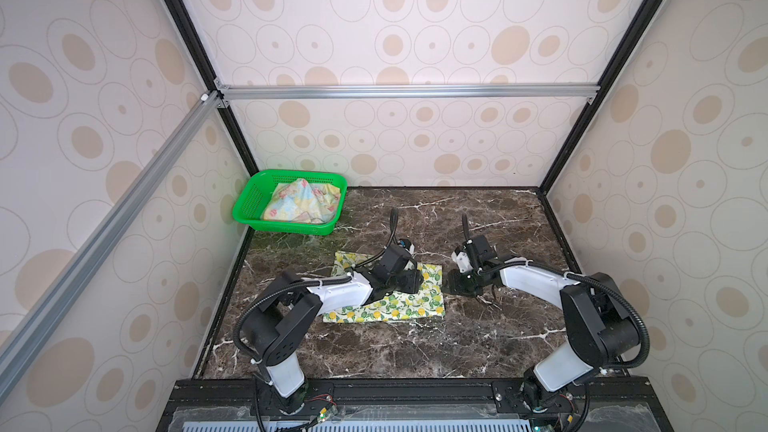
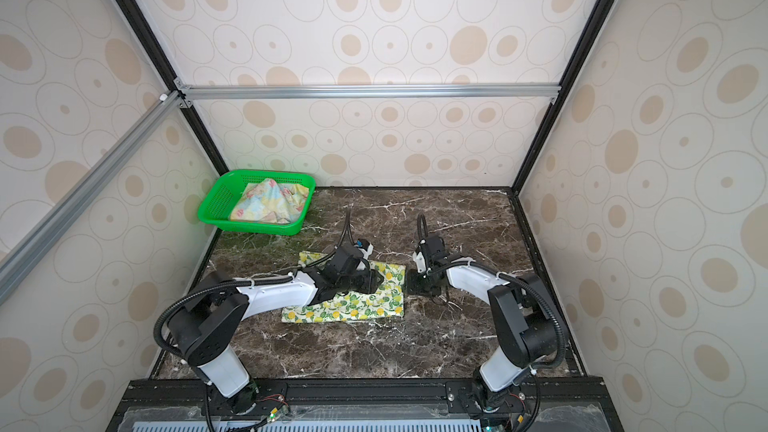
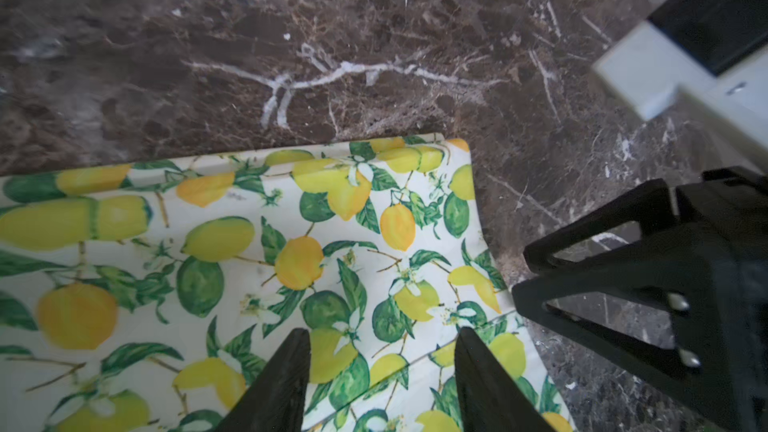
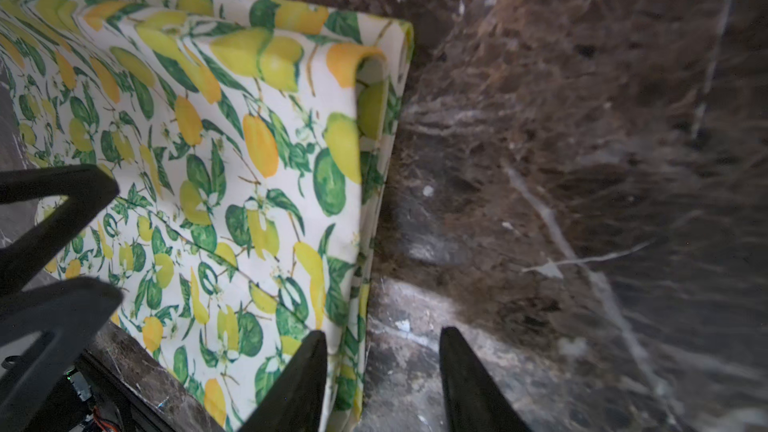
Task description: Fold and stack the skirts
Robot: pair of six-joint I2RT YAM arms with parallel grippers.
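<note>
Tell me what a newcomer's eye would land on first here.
The lemon-print skirt, folded flat on the dark marble table, stands out most. Next comes the bright green basket in the far left corner, holding the crumpled pastel floral skirt. The left tool hangs open over the lemon print, the right tool open at its edge.

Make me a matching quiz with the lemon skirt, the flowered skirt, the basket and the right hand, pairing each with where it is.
1 lemon skirt
2 flowered skirt
3 basket
4 right hand

A inside the basket
B at the far left corner of the table
C folded flat on the table
D open, at the lemon skirt's right edge

Pairs: 1-C, 2-A, 3-B, 4-D
</note>
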